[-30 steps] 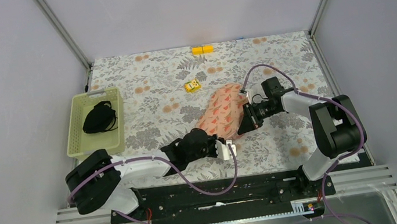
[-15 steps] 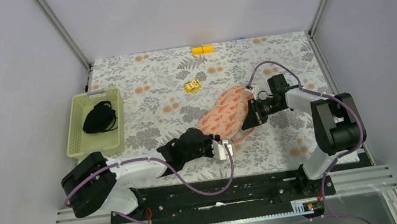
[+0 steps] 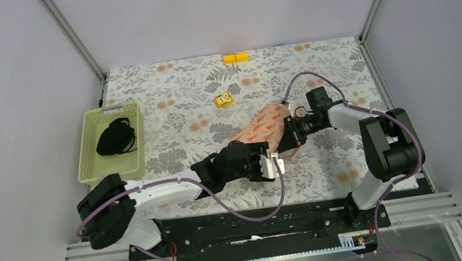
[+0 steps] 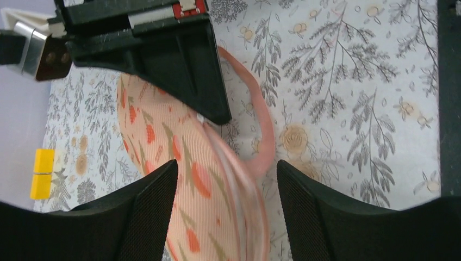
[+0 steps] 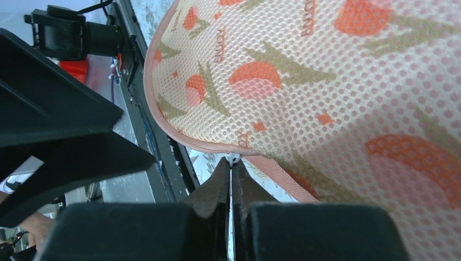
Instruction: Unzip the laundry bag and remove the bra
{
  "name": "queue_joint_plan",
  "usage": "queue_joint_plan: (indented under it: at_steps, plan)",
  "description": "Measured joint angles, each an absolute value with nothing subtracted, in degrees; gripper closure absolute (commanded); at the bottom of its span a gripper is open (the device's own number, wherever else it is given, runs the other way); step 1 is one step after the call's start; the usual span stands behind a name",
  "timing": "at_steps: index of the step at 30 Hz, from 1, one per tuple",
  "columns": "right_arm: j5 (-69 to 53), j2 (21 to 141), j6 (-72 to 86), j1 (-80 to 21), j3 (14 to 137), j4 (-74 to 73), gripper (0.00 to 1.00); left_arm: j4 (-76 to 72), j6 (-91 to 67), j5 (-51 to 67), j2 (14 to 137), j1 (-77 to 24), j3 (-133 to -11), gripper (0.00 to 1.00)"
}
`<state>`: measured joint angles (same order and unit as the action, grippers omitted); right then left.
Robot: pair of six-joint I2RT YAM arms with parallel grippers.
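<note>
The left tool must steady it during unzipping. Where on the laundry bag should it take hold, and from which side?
Probably the piped rim at the rounded near end of the laundry bag, coming from the arms' side. The bag's near end is held up off the table, so that raised edge is the thin part to pinch; the open left tool straddles it, with the right tool shut on the small zip pull farther along.
</note>
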<state>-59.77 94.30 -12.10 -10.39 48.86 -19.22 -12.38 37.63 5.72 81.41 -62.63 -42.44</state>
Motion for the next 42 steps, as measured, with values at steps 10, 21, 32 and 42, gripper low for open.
queue_joint_plan:
  at_steps: [10,21,32,42]
  plan:
    - [-62.5,94.2,-11.5,-12.2,48.8,-18.7,1.00,-15.7,35.9,0.9,91.7,-62.8,-45.7,0.54]
    - [-62.5,94.3,-13.8,-11.9,48.8,-20.8,1.00,-17.9,35.9,-3.6,92.5,-62.9,-44.1,0.97]
    - [-62.5,96.3,-18.4,-7.7,51.7,-26.8,1.00,-18.9,34.5,-3.6,90.5,-62.0,-42.4,1.00]
    - [-61.6,99.0,-24.9,-3.2,55.9,-33.7,1.00,-17.4,33.3,-3.2,88.5,-59.7,-41.7,1.00]
